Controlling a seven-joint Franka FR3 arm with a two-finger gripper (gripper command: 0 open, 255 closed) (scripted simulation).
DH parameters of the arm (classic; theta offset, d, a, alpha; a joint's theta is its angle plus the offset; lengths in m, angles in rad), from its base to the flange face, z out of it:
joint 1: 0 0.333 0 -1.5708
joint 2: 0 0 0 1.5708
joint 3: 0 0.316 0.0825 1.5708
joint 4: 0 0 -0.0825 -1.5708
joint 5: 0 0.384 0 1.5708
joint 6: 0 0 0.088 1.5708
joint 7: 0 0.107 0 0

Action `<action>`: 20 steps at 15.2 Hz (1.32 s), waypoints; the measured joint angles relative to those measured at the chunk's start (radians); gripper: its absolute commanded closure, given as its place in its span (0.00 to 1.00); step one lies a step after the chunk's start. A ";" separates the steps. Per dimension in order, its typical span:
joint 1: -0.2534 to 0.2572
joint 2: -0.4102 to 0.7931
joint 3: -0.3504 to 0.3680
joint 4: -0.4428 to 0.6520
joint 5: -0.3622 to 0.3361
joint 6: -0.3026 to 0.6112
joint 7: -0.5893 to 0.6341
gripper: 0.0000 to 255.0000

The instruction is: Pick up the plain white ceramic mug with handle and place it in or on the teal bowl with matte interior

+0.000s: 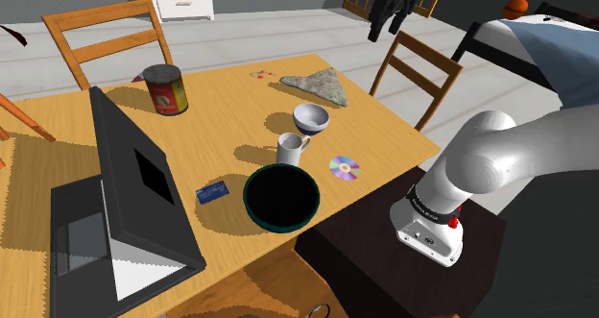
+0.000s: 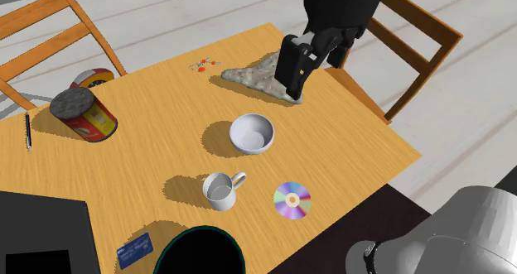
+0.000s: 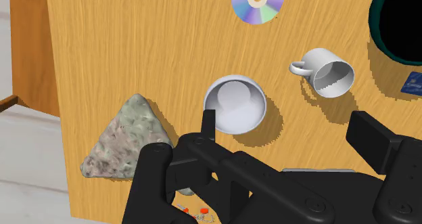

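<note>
The gripper (image 1: 386, 23) hangs high above the far edge of the wooden table (image 1: 221, 114), at the top of the shoulder view right of centre. Its two black fingers (image 3: 208, 124) are spread apart with nothing between them. In the second exterior view it sits at the upper right, over a mottled grey triangular wedge (image 2: 261, 74). The white mug (image 1: 293, 149) stands upright on the table, slightly right of the shoulder view's centre, with its open mouth up and its handle turned toward a rainbow-sheened CD (image 1: 345, 167) lying flat at its right. The mug is well apart from the gripper and nothing touches it. Just below it in that view is the teal bowl (image 1: 281, 198), round and wide with a very dark interior. The two are close, but the second exterior view shows bare wood between them. A smaller white bowl (image 1: 311, 117) sits just above and to the right of the mug, so the mug stands between the two bowls. A blue card (image 1: 211, 191) lies at the teal bowl's left. An open dark laptop (image 1: 125, 201) fills the lower left, and a red tin can (image 1: 166, 88) stands at the upper left. Wooden chairs (image 1: 418, 71) stand around the table.
</note>
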 measured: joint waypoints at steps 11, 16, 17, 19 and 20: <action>0.045 0.162 0.084 -0.116 0.059 0.205 0.091 0.00; 0.073 0.280 0.133 -0.161 0.089 0.331 0.141 0.00; 0.078 0.313 0.142 -0.160 0.093 0.356 0.151 0.00; 0.088 0.378 0.161 -0.144 0.101 0.391 0.171 0.00; 0.090 0.411 0.168 -0.144 0.103 0.415 0.177 0.00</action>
